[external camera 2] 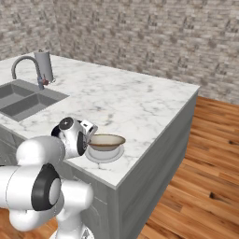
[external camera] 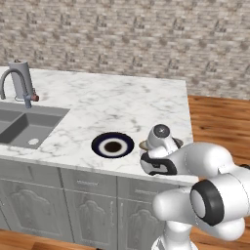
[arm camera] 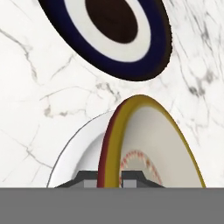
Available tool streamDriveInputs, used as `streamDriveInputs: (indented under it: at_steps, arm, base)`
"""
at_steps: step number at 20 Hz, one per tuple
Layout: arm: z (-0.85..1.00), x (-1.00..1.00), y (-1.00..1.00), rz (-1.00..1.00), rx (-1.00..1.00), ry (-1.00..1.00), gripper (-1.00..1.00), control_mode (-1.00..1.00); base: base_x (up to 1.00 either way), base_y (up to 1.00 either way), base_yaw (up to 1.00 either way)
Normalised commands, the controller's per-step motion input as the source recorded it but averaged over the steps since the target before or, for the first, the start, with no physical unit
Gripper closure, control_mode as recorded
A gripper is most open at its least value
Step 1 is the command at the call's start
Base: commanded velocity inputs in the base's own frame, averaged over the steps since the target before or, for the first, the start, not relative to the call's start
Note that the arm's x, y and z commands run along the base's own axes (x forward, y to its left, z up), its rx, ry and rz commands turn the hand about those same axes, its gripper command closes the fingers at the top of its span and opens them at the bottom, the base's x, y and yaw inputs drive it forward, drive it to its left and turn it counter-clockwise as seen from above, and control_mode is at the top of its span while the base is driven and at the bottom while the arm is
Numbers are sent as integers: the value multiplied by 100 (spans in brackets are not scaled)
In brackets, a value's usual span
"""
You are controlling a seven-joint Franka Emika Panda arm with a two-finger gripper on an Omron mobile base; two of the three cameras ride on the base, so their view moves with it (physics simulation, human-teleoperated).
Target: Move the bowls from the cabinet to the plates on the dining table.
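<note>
You've got one bowl [external camera 2: 106, 141] at the pale grey plate [external camera 2: 103, 155] near the tabletop [external camera 2: 140, 107] front edge. In the right base view it sits level on or just above the plate; I can't tell from here whether it's fully resting.

Gripper [arm camera: 109, 178] has its jaws narrow and pinched on the bowl's near rim. In the hand view the two fingertips [arm camera: 86, 177] straddle the brownish rim, one outside and one inside. The pale plate shows under the bowl on the side away from the cream interior.

The black plate [external camera: 113, 145], dark rim with a white ring and a dark centre, lies just beside the pale one, toward the sink [external camera: 24, 126]. It carries nothing.

Status as I read it:
- First bowl: delivered to its plate, not yet released.
- Second plate: unfilled, so at least one more bowl is owed.
- Cabinet run: needs repeating for that bowl.

So you're roughly halfway, if two plates means two bowls.

To finish this half, the jaws must open and lift clear of the rim without dragging the bowl off the plate. It sits close to the tabletop edge, so watch for a sideways nudge.

Faucet [external camera: 14, 80] and sink are well apart from the work.
</note>
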Motion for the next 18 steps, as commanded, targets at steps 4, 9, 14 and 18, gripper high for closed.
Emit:
streamDriveInputs:
  at_steps: [4,9,14,18]
  arm:
    - [-6,0,0,0,0,1,100,-100]
    - [-2,0,0,0,0,5,100,-100]
    - [-3,0,-1,0,0,2,-100,-100]
    - [-6,0,-5,0,0,0,-100,-100]
  base:
    - [0,0,0]
    - [0,0,0]
    - [0,0,0]
    - [0,0,0]
